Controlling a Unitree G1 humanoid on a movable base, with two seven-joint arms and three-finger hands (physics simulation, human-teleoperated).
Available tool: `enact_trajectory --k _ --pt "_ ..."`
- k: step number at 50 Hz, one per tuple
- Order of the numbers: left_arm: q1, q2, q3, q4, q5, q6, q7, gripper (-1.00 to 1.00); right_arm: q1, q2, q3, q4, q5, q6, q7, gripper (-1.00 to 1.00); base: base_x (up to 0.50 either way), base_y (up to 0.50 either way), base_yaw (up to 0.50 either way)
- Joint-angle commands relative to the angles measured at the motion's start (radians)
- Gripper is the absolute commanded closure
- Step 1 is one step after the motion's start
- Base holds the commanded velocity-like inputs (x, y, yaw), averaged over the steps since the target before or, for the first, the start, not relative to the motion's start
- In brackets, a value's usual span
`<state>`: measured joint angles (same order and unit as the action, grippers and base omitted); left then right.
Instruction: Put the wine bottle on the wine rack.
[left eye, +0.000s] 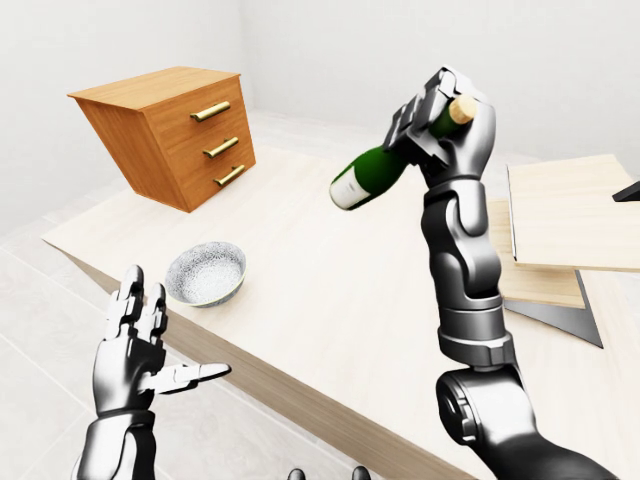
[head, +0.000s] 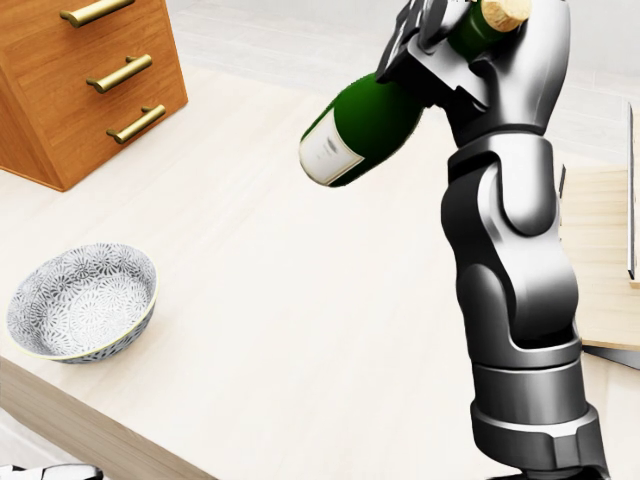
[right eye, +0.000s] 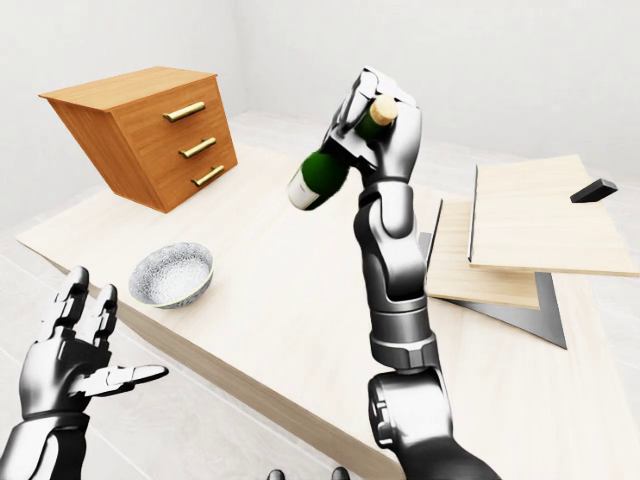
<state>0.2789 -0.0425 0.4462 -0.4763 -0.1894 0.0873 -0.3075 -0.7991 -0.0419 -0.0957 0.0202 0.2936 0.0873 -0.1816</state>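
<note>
Left-eye view: the right hand (left eye: 445, 120) is clamped on the wine bottle (left eye: 375, 172), held tilted high above the surface (left eye: 330, 290); the left hand (left eye: 135, 345) hangs spread, empty.

Right-eye view: the carry is under way; next, it likely swings toward the wine rack (right eye: 530, 235) at right.

The right hand's fingers (head: 425, 30) are covering the wine bottle's (head: 362, 130) neck. The head view's top edge is cropping the cork (head: 503, 12), and its right edge is cutting off the wine rack (head: 600, 260).
</note>
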Motion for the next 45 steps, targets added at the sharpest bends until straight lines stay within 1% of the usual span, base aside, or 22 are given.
enact_trajectory --k 1,2,11,12,14,19,31,34,40,43,45 --pt "-0.002 -0.001 -0.003 0.008 0.004 0.0 -0.002 -1.0 -0.062 -0.133 -0.101 -0.029 0.182 0.0 -0.057 1.0 0.0 0.0 0.0" --pt "-0.002 -0.001 -0.003 0.008 0.004 0.0 -0.002 -1.0 -0.062 -0.135 -0.1 -0.029 0.185 0.0 -0.059 1.0 0.0 0.0 0.0" --pt "-0.003 0.0 -0.004 0.003 0.004 0.0 0.001 -1.0 -0.084 -0.244 -0.131 -0.018 0.259 0.0 -0.085 1.0 0.0 0.0 0.0" --pt "-0.003 -0.001 -0.004 0.008 0.004 0.0 0.0 -1.0 -0.083 -0.247 -0.129 -0.018 0.265 0.0 -0.088 1.0 0.0 0.0 0.0" --pt "-0.003 -0.001 -0.005 0.018 0.007 0.0 0.0 -1.0 -0.085 -0.276 -0.143 -0.025 0.279 0.0 -0.094 1.0 0.0 0.0 0.0" --pt "0.001 -0.003 -0.009 0.017 0.007 0.0 0.0 -1.0 -0.092 -0.32 -0.163 -0.01 0.305 0.0 -0.1 1.0 0.0 0.0 0.0" --pt "0.002 -0.002 -0.011 0.015 0.006 0.0 0.005 -1.0 -0.099 -0.393 -0.187 0.062 0.333 0.0 -0.091 1.0 0.0 0.0 0.0" --pt "0.006 -0.004 -0.013 0.005 0.006 0.0 0.006 -1.0 -0.124 -0.424 -0.223 0.104 0.359 0.0 -0.097 1.0 0.0 0.0 0.0" --pt "0.007 -0.005 -0.013 0.005 0.007 0.0 0.007 -1.0 -0.139 -0.487 -0.237 0.135 0.396 0.0 -0.115 1.0 0.0 0.0 0.0" --pt "0.006 -0.007 -0.015 0.004 0.01 0.0 0.009 -1.0 -0.141 -0.497 -0.243 0.148 0.419 0.0 -0.116 1.0 0.0 0.0 0.0" --pt "0.003 -0.008 -0.021 -0.011 0.01 0.0 0.014 -1.0 -0.135 -0.519 -0.245 0.146 0.424 0.0 -0.124 1.0 0.0 0.0 0.0"
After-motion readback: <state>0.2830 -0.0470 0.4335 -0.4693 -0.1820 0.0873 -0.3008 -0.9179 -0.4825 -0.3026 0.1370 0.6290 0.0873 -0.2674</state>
